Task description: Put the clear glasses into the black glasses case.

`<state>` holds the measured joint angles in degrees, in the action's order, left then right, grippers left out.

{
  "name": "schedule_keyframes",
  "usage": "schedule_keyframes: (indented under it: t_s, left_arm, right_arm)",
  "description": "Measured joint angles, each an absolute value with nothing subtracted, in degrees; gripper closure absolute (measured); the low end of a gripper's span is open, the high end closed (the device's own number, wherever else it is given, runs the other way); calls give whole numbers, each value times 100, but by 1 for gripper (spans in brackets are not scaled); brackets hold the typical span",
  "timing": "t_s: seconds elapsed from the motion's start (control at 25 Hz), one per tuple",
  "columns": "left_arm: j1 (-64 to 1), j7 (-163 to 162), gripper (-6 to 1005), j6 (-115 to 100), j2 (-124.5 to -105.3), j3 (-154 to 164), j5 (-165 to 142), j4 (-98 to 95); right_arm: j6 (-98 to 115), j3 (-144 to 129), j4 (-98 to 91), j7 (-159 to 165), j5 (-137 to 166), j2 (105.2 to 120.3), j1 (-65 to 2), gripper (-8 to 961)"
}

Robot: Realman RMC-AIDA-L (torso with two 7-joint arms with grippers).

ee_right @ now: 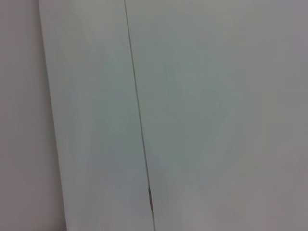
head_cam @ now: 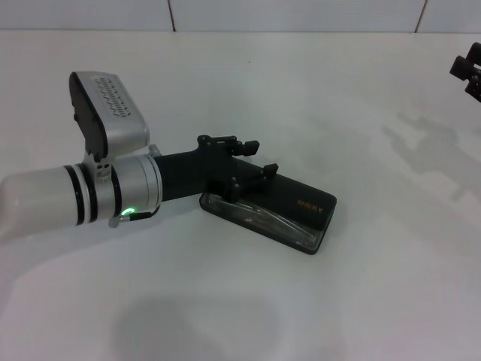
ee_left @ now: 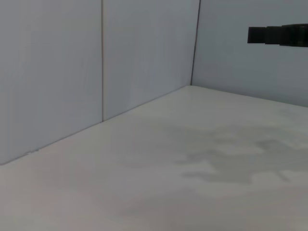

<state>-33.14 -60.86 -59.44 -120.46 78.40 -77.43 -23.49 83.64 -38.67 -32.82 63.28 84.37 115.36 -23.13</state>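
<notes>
In the head view the black glasses case lies on the white table near the middle, gold lettering on its lid. The lid sits low over the base. The clear glasses show inside the case along its near side, between lid and base. My left gripper reaches in from the left and hovers at the case's left end, over the lid, its fingers apart with nothing between them. My right gripper is far off at the right edge, only partly in view; it also shows as a dark bar, the right gripper, in the left wrist view.
The white table spreads all around the case, with a tiled wall behind it. The left and right wrist views show only wall panels and bare tabletop, apart from the right gripper in the left one.
</notes>
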Motion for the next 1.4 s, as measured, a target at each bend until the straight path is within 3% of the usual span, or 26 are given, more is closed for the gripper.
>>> schedule_keyframes:
  t_s: [0.96,1.28,1.4]
  left_arm:
    - [-2985,-5442,372,-6662,-12006,7844,-7147,-2355]
    - [-2799,-5364,335,-8703,-11870,7503,-6990,-2408]
    - [-2630,-5088,322,-9155,-11820,7491,-6987,-2410]
  right_arm:
    - [8515,-4095,-3298,6206,8437,11524,-2440,438]
    - [9315,-5344,-3530,6432,8448,11286,-2546,427]
    - [9551,-5717,-3496,6479,8561,11193,-2662,316]
